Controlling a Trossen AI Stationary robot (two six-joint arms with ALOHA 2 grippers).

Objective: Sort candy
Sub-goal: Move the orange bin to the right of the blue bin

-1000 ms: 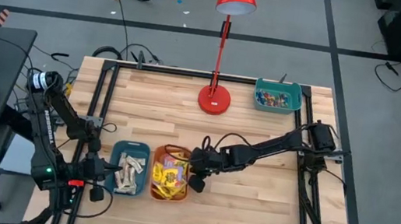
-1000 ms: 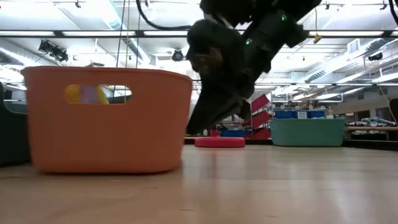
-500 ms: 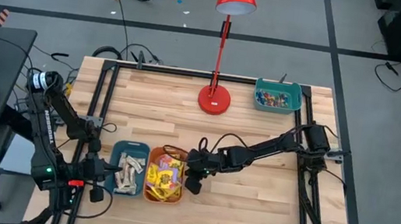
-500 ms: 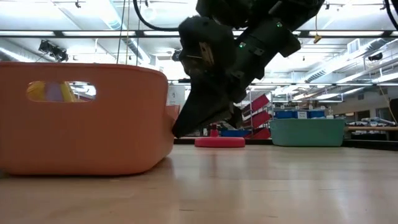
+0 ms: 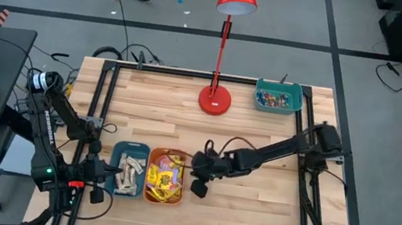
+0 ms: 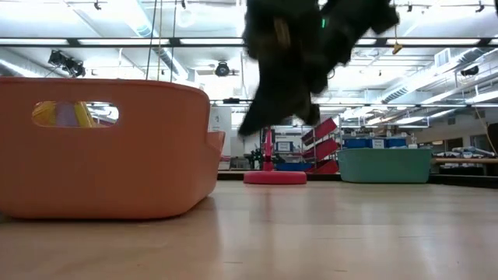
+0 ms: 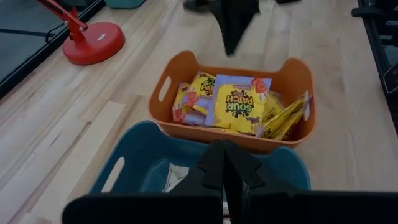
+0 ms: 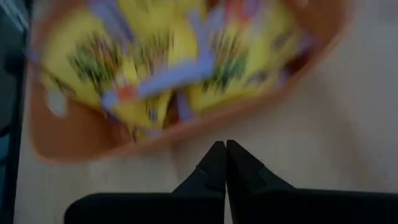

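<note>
Yellow candy packets fill an orange bin near the table's front edge. Against its left side stands a teal bin with pale beige bars. My right gripper is shut and hangs just right of the orange bin. In the low view its tip is clear of the bin's rim and off the table. My left gripper is shut and waits above the near left part of the teal bin.
A red lamp stands on its round base at the table's far middle. Another teal bin with small coloured pieces sits at the far right corner. Bare wood lies right of the orange bin and across the table's middle.
My shut right gripper pushed the orange bin's right wall toward the table's left edge, and the bin slid a little that way, up to the teal bin. The gripper has since drawn back toward the right, risen and come off the bin, which now stays put.
</note>
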